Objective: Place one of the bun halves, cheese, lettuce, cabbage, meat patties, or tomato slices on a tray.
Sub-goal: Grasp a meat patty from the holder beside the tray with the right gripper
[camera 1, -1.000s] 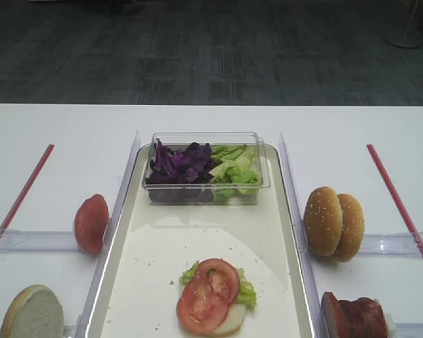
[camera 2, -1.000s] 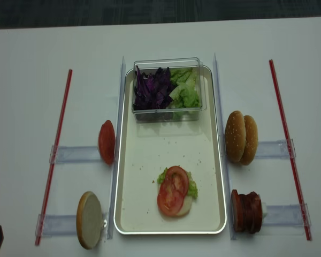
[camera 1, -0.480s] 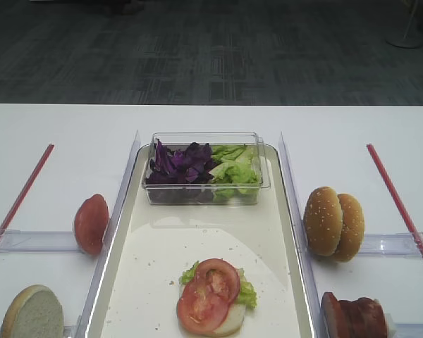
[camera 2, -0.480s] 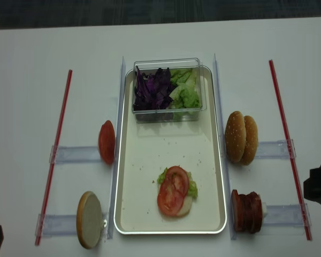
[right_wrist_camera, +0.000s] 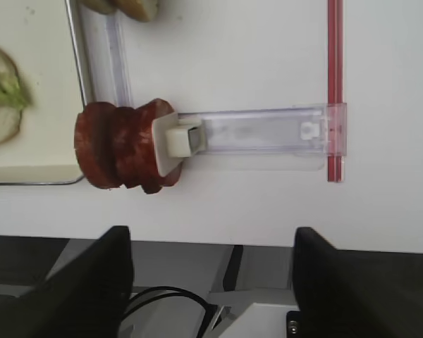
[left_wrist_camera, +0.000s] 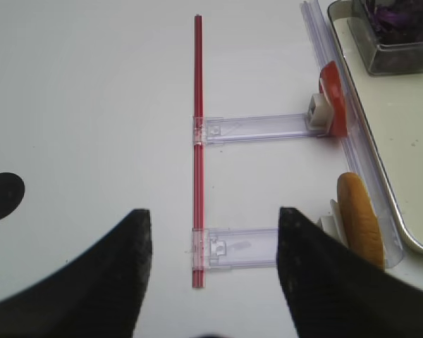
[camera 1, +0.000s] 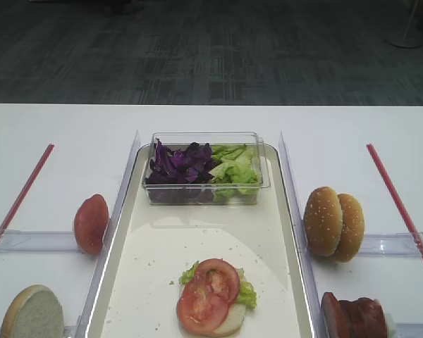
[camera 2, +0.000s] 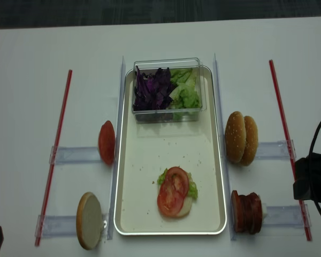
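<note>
The right gripper [right_wrist_camera: 211,271] stands with its jaws wide apart and empty; its two dark fingers frame the lower edge of the right wrist view. The meat patties [right_wrist_camera: 123,146] lie above and left of the gap between the fingers in that view, standing on edge as a short stack pressed against a clear pusher rail [right_wrist_camera: 261,132]. The stack's long axis runs left to right in the picture, in line with the rail; each disc's flat face is turned sideways. In the realsense overhead view the patties [camera 2: 247,212] sit at lower right, just outside the rim of the tray [camera 2: 219,176], with the right arm's body close by at the right edge.

The right arm is judged the nearer one. The left gripper [left_wrist_camera: 215,278] is also spread open and empty, over the far left side of the table, well apart from the patties.

On the tray [camera 1: 127,282], a pale bun base carries lettuce [camera 1: 245,293] and tomato slices [camera 1: 206,294].

No brand, label or legible writing appears in any view.
</note>
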